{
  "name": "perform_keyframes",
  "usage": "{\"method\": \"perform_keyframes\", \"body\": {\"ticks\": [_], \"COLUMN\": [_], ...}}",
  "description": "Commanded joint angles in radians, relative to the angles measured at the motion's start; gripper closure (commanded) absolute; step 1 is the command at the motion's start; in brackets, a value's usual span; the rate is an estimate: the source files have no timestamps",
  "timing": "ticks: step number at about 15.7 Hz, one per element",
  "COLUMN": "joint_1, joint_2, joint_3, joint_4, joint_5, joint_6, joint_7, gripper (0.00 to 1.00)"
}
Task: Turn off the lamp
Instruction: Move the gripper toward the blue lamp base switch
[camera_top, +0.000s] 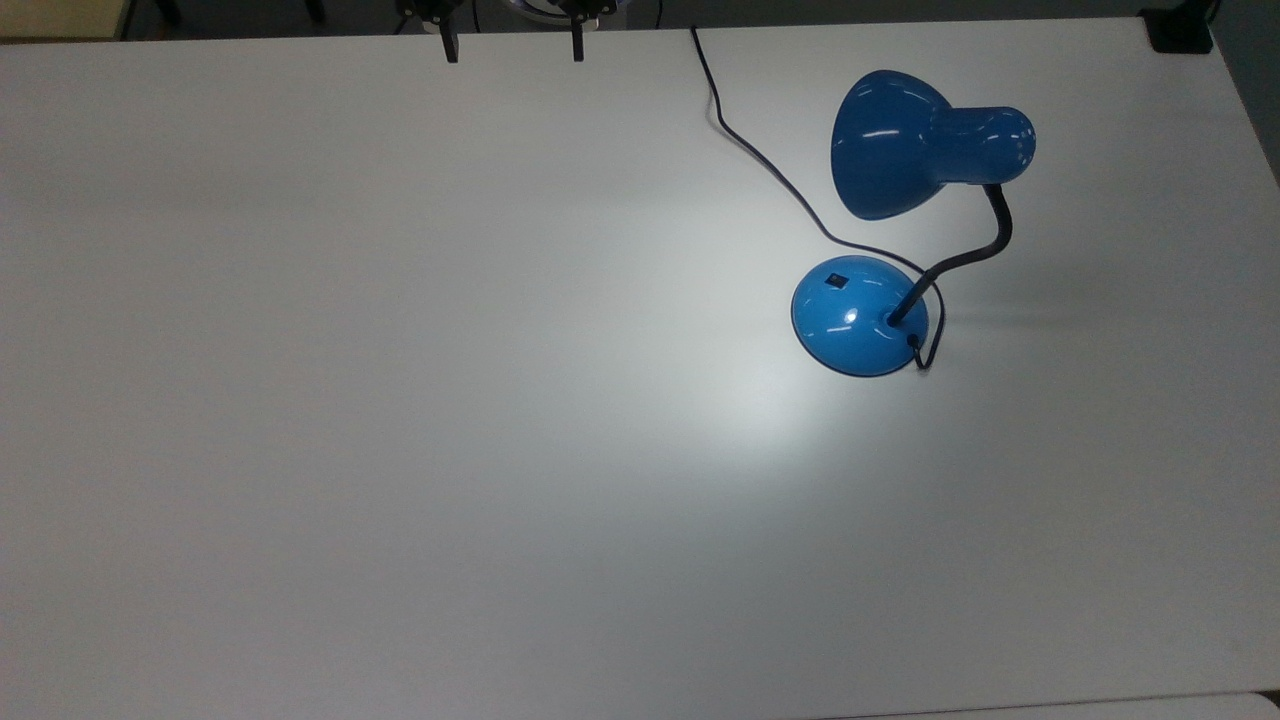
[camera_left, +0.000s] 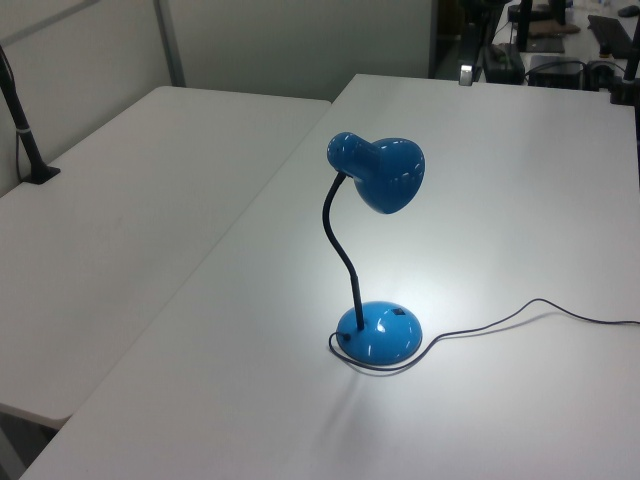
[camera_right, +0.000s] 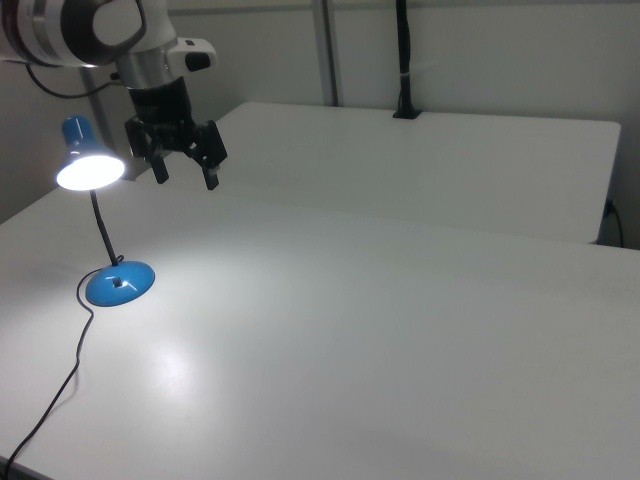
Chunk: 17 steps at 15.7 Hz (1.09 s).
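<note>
The lamp (camera_top: 905, 215) stands on the white bench (camera_top: 400, 400), toward the top view's right, and it is lit: a bright pool of light lies on the bench beside its round base (camera_top: 860, 316). The bent neck (camera_top: 975, 250) leans the shade (camera_top: 900, 143) out past the base, so the light falls beside the base instead of on it. That leaning also leaves the small black switch (camera_top: 837, 280) on the dome of the base uncovered from above, which should make it reachable for a downward press. The cord (camera_top: 760, 160) leaves the back of the base, loops around it, and runs off to the bench's far edge in the top view, passing the base on the switch side.

The pincer (camera_right: 182, 160) hangs in the air well above the bench, its two fingers spread apart and holding nothing. In the right view it sits just to the right of the shade and higher than the base, well apart from the switch. My judgement is that the reach toward the switch has yet to begin.

The right view looks into the glowing mouth of the shade (camera_right: 90, 172), which makes it plain that the bulb is on. The top view gives the switch's exact spot on the base. The left view shows the full curve of the neck (camera_left: 340, 250) and how the cord (camera_left: 520, 315) lies flat on the bench beyond the base (camera_left: 379, 332).
</note>
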<state>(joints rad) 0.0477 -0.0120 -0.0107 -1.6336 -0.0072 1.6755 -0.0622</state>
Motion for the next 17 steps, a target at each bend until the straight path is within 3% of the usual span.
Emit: {"method": "perform_keyframes", "body": {"ticks": [1, 5, 7, 9, 12, 17], "joint_1": [0.003, 0.015, 0.017, 0.043, 0.064, 0.145], "joint_2": [0.0, 0.003, 0.003, 0.01, 0.017, 0.029], "joint_3": [-0.008, 0.006, 0.021, 0.026, 0.026, 0.028], "joint_4": [-0.014, -0.052, -0.077, -0.101, -0.127, -0.236], "joint_5": [0.007, 0.006, 0.007, 0.022, 0.113, 0.212], "joint_6": [-0.075, -0.089, -0.089, -0.085, -0.079, 0.088], "joint_7": [-0.295, -0.32, -0.25, -0.187, -0.072, 0.097], "gripper": [0.0, 0.0, 0.11, 0.3, 0.99, 1.0]}}
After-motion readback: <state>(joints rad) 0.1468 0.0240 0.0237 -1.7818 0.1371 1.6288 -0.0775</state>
